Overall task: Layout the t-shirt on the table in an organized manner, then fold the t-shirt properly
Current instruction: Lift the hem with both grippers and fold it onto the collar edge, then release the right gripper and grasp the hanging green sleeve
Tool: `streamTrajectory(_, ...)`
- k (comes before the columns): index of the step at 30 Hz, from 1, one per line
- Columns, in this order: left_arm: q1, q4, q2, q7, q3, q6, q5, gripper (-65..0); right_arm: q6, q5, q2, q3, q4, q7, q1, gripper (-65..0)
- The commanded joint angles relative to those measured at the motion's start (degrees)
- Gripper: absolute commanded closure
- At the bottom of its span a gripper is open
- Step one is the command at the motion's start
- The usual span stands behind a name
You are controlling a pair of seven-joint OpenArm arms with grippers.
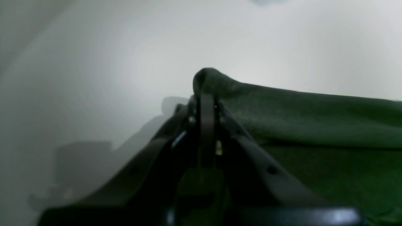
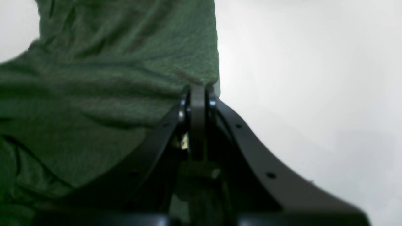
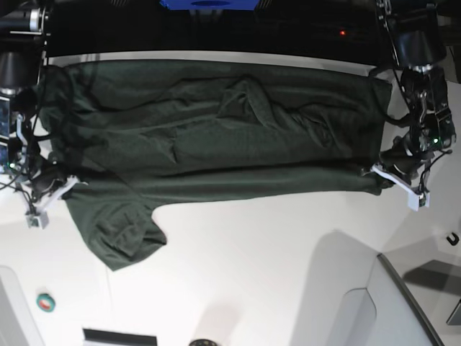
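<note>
The dark green t-shirt [image 3: 216, 137] lies stretched in a wide rumpled band across the far half of the white table [image 3: 252, 259], with one sleeve hanging toward the front left. My left gripper [image 3: 374, 171] is shut on the shirt's right edge. In the left wrist view the left gripper [image 1: 205, 94] pinches a raised fold of the t-shirt [image 1: 314, 116] over the table [image 1: 94, 62]. My right gripper [image 3: 61, 180] is shut on the left edge. In the right wrist view the right gripper [image 2: 198, 89] clamps a corner of the t-shirt [image 2: 110, 78] above the table [image 2: 314, 78].
A grey angled panel [image 3: 403, 303] stands at the front right corner. A small round green and red button [image 3: 45, 302] sits at the front left. A blue object [image 3: 209, 3] is behind the table's far edge, and a dark hook [image 3: 452, 238] lies at the right rim.
</note>
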Motion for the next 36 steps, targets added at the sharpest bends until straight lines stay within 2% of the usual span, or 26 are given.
streamTrajectory(1, -0.3, 2.0, -1.5, -0.2, -0.4, -0.2, -1.4, 0.0, 0.4, 0.5, 0.9, 0.3, 2.1, 0.4, 0.4, -0.6)
streamTrajectory(7, 4.0, 7.7, -2.3, 1.3, -1.8, -0.2, -2.9, 0.0, 0.4, 0.6, 0.9, 0.5, 8.3, -1.1, -4.1, -0.6)
streamTrajectory(12, 5.2, 8.4, -2.8, 1.4, -5.8, -0.2, -2.9, 0.0, 0.4, 0.6, 0.8, 4.5, 10.6, -1.2, -6.4, -0.6)
streamTrajectory(16, 7.2, 9.0, -3.5, 1.4, -5.4, -0.2, -2.9, 0.0, 0.4, 0.6, 0.9, 4.8, 12.2, -1.2, -8.6, -0.6)
streamTrajectory(27, 13.4, 12.7, -2.2, 1.4, -5.8, -0.2, -2.7, 0.0, 0.4, 0.6, 0.8, 5.0, 17.9, -1.3, -17.0, -0.6)
streamTrajectory(32, 14.7, 11.8, -2.0, 1.4, -5.4, -0.2, -2.5, 0.0, 0.3, 0.6, -0.4, 5.9, 17.4, -1.3, -18.4, -0.6)
streamTrajectory(34, 15.2, 11.3, -1.9, 1.4, -5.3, -0.2, -2.5, 0.0, 0.3, 0.6, -1.3, 7.1, 16.4, -1.4, -18.2, -1.7)
streamTrajectory(36, 15.2, 11.3, -1.3, 1.3, -5.2, -0.2, -2.5, 0.0, 0.3, 0.6, -1.4, 8.0, 16.3, -4.2, -17.6, -6.5)
